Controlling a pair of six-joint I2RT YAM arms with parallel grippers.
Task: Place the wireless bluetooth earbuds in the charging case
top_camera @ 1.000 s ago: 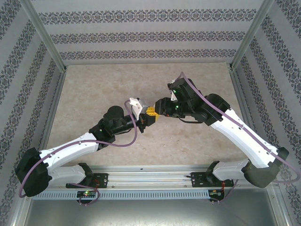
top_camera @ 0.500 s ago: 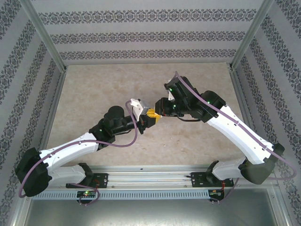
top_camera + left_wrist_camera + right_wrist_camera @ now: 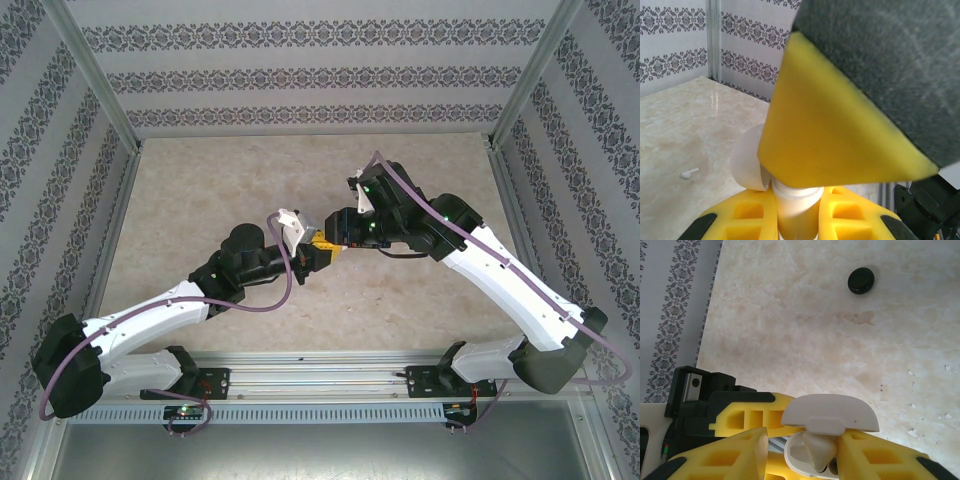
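Currently I read the left gripper [image 3: 321,248] as clamped tight on the charging case [image 3: 795,215], a glossy white rounded plastic shell between its ribbed yellow fingers [image 3: 725,214]. The case's long axis runs out along those fingers, with the mouth facing the right gripper [image 3: 802,440] and the domed lid [image 3: 830,415] hinged open. The right gripper meets the left gripper tip to tip. Its jaws stand partly apart around a matte white earbud [image 3: 817,450] at the case mouth, and I cannot tell whether they touch it. A second earbud [image 3: 689,173] lies on the marble-patterned table [image 3: 220,180], apart from the left gripper.
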